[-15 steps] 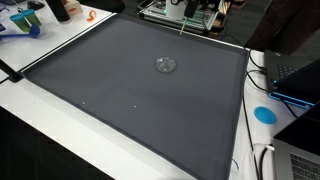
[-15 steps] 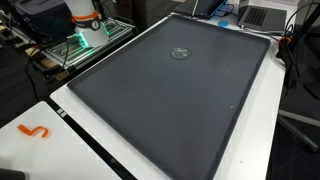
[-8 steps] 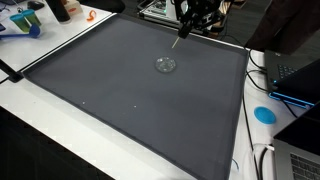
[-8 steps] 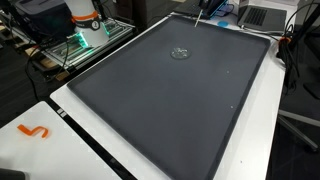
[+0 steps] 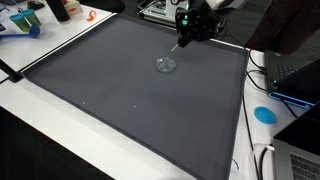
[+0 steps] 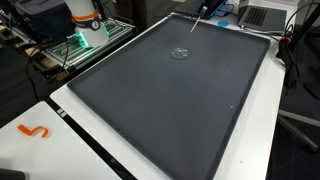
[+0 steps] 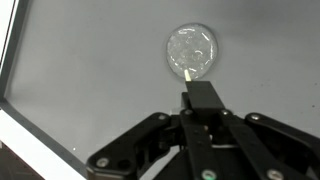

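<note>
Your hand [image 7: 204, 98], fingers pressed together on a thin pale stick [image 5: 179, 44], hangs at the upper middle of an exterior view. The small round clear dish [image 7: 191, 50] lies just below the stick's tip, on the dark grey mat [image 5: 120, 95] covering the white counter [image 5: 40, 140].

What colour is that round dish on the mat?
The dish is clear, grey mat showing through; wrist view shows it best.

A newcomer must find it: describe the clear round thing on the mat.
A large dark grey mat covers the white table. Near its far end, close to the gripper, lies a small round dish. It alone on the mat is clear and glassy.
</note>
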{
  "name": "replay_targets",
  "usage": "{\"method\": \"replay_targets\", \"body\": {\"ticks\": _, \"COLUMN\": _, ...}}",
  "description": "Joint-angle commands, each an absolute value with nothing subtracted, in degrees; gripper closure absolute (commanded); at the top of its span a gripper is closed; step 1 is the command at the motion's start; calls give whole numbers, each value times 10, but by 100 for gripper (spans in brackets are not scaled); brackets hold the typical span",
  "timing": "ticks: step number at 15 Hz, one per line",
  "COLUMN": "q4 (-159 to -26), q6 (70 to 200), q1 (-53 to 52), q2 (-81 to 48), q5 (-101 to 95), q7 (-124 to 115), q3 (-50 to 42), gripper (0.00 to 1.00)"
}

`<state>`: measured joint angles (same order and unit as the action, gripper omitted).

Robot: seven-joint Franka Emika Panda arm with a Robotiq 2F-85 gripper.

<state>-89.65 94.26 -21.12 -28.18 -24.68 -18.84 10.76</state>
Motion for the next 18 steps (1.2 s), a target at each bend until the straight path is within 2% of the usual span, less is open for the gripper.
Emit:
{"method": "replay_targets", "body": {"ticks": 1, "q4": -825, "q6": 880, "q1": -231, "q2": -333, "q5": -242, "q7": -171, "q3": 92, "gripper": 97}}
{"method": "replay_targets", "body": {"ticks": 6, "q4": -767, "q6": 840, "q1": -234, "q2": -372, "q5": -231, "q7": -152, "q3": 86, "gripper": 97}}
{"method": "replay_targets", "body": {"ticks": 18, "q4": -721, "q6": 852, "q1": -211, "q2": -417, "q5": -165, "q7": -130, "q3": 70, "gripper": 97}}
